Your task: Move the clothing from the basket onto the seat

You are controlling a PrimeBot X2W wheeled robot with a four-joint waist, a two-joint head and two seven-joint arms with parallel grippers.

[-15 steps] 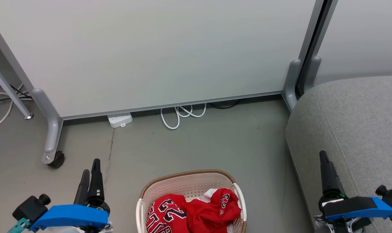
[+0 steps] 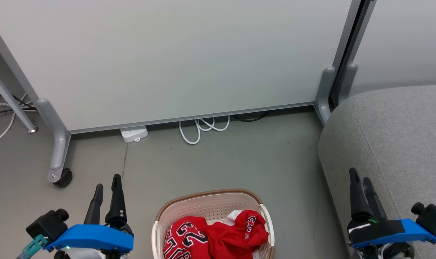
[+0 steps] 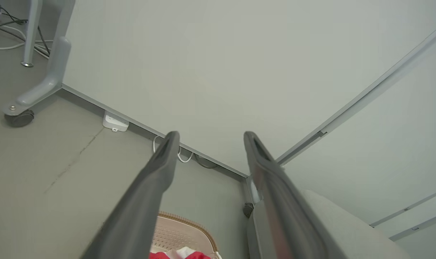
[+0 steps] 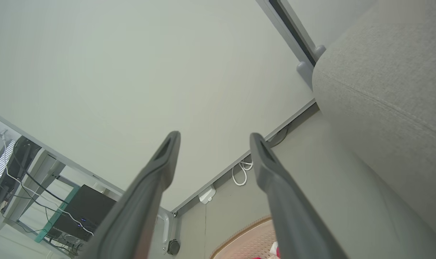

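While we hold both arms low, our left hand (image 2: 107,181) stands wide open, its two dark fingers well apart and nothing between them. Our right hand (image 2: 359,174) is spread the same way and also holds nothing. Both point forward, toward a pale partition panel (image 2: 167,54).

The basket (image 2: 203,194) stands on the floor (image 2: 239,158) between the two hands, to the right of the left hand and to the left of the right hand, and closer to our body than the fingertips. Neither hand touches it. All the clothing (image 2: 218,237) lies inside it in a red heap with white trim. On the side nearer the left hand lies a jersey (image 2: 184,237) with large black digits edged in white. We can read a 2; the folds break the other figures, so we are not sure of them. The red piece nearer the right hand carries black and white lettering, but it is crumpled and we cannot read it.

The seat (image 2: 401,133) is at the right hand: in the head view this hand shows in front of the grey cushion's left edge, and in the right wrist view the cushion with its stitched seam lies to the right of the fingers.

Beyond the left fingertips, at the foot of the panel, lie a white power strip (image 2: 133,133) and a looped white cable (image 2: 200,129). We can read no brand on them. A black castor wheel (image 2: 64,177) stands to the left of the left hand.
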